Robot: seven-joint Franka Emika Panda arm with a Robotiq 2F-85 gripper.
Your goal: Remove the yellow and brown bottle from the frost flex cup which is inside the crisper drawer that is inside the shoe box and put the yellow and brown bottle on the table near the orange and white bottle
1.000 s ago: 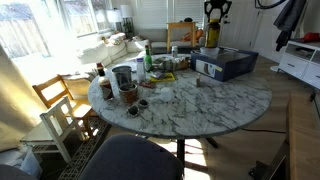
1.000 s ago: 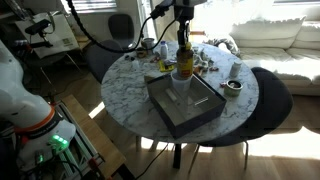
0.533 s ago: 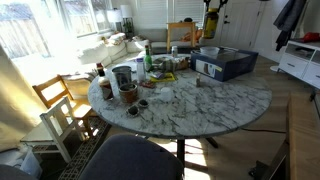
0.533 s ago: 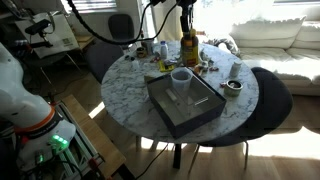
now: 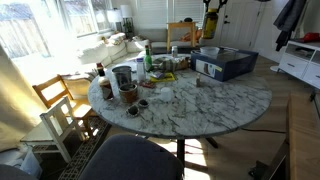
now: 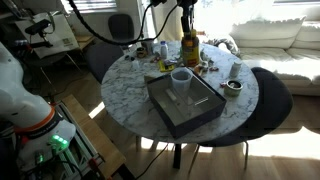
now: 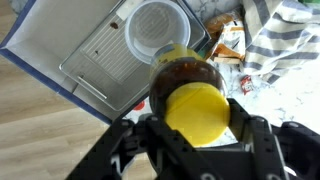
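My gripper point(image 7: 197, 112) is shut on the yellow and brown bottle point(image 7: 186, 78), gripping it by its yellow cap. In an exterior view the gripper point(image 6: 187, 26) holds the bottle point(image 6: 189, 48) in the air above the far side of the shoe box point(image 6: 203, 119). The frost flex cup point(image 6: 181, 77) stands empty in the clear crisper drawer point(image 6: 196, 94) inside the box. The wrist view looks down on the cup point(image 7: 157, 28), the drawer point(image 7: 112, 55) and the box point(image 7: 45, 45). The bottle point(image 5: 211, 26) also hangs over the box point(image 5: 226, 66) in an exterior view. I cannot pick out the orange and white bottle.
The round marble table point(image 5: 200, 102) carries a cluster of bottles, cups and bowls point(image 5: 128, 82) at one side. A striped cloth point(image 7: 275, 40) and snack packets point(image 7: 228, 40) lie beside the box. Chairs point(image 5: 60, 105) and a sofa point(image 6: 285, 45) surround the table.
A second ago the bottle stood low at the cup; the gripper has since lifted it clear and moved it a little beyond the cup. Nothing has moved in the last half second.
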